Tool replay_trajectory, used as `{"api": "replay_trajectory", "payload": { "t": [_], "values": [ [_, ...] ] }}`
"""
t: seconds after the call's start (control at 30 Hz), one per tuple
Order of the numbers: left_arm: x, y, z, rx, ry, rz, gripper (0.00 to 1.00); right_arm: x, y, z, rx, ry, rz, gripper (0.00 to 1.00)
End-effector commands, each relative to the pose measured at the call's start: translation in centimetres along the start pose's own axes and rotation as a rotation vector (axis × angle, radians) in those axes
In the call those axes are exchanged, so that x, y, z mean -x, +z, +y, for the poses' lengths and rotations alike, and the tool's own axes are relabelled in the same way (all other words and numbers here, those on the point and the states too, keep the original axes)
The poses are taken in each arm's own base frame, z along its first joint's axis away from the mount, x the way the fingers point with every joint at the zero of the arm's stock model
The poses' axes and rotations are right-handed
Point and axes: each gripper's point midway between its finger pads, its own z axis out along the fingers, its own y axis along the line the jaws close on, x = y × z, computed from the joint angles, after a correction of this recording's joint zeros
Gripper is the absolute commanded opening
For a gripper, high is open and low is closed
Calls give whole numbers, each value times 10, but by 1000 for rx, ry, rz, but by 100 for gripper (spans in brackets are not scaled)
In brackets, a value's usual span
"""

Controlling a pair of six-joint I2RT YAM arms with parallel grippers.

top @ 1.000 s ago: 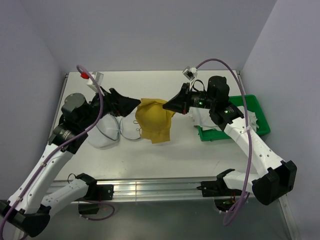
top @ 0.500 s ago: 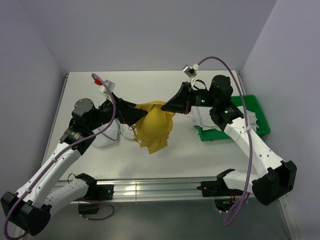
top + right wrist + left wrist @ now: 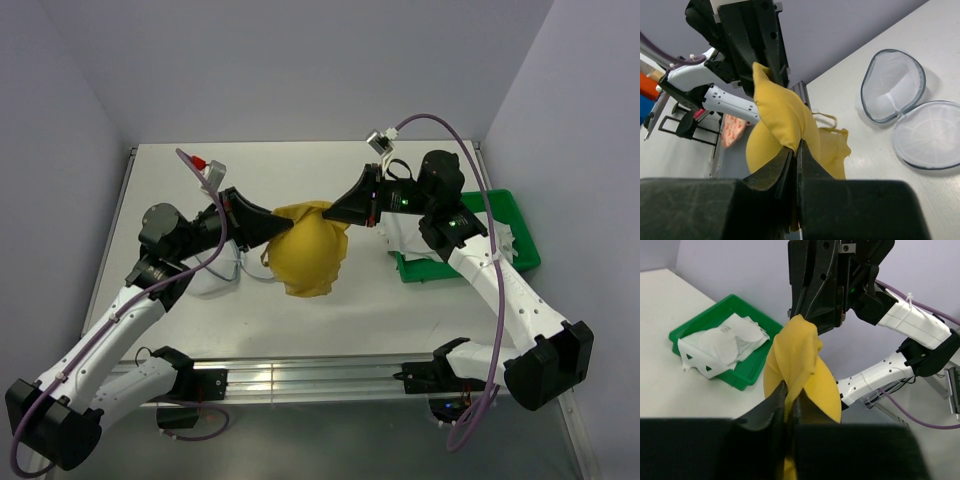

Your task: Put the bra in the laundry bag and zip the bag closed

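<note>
I see the soft yellow fabric bra held up mid-frame in the top view, between both arms. The left gripper pinches its left edge, and the right gripper pinches its upper right corner. The round white mesh laundry bag lies unzipped on the table, right side of the right wrist view.

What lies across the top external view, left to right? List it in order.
laundry bag → left end effector → bra, pinched by both end effectors → right end effector → green tray
</note>
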Motion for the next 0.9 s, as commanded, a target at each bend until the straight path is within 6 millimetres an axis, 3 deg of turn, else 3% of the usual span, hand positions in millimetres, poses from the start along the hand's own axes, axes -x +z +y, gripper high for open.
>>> {"api": "replay_trajectory", "payload": {
  "t": [0.0, 0.03, 0.07, 0.1, 0.2, 0.23, 0.33, 0.53, 0.77, 0.87],
  "values": [
    [11, 1, -14, -62, 33, -31, 8, 20, -3, 10, -13, -73, -54, 1],
    [14, 1, -16, -62, 37, -38, 0, 20, -4, 11, -11, -83, -57, 13],
    [18, 2, -17, -65, 36, -47, 0, 23, -6, 17, 2, -113, -76, 21],
    [20, 3, -19, -72, 34, -50, 0, 18, -7, 16, 3, -112, -79, 44],
    [28, 5, -27, -104, 26, -69, 0, 12, -13, 20, 11, -179, -111, 86],
    [31, 5, -31, -115, 17, -72, 0, 9, -15, 21, 14, -196, -116, 91],
    [33, 7, -35, -139, 2, -72, 0, -6, -20, 26, 44, -243, -111, 99],
    [33, 10, -39, -183, -24, -58, 0, -26, -22, 35, 131, -267, -86, 100],
    [26, 17, -40, -199, -41, -22, 0, -24, -7, 39, 162, -269, -72, 100],
    [21, 21, -34, -172, -51, 6, 0, -21, 1, 46, 199, -265, -74, 93]
  ]
}}
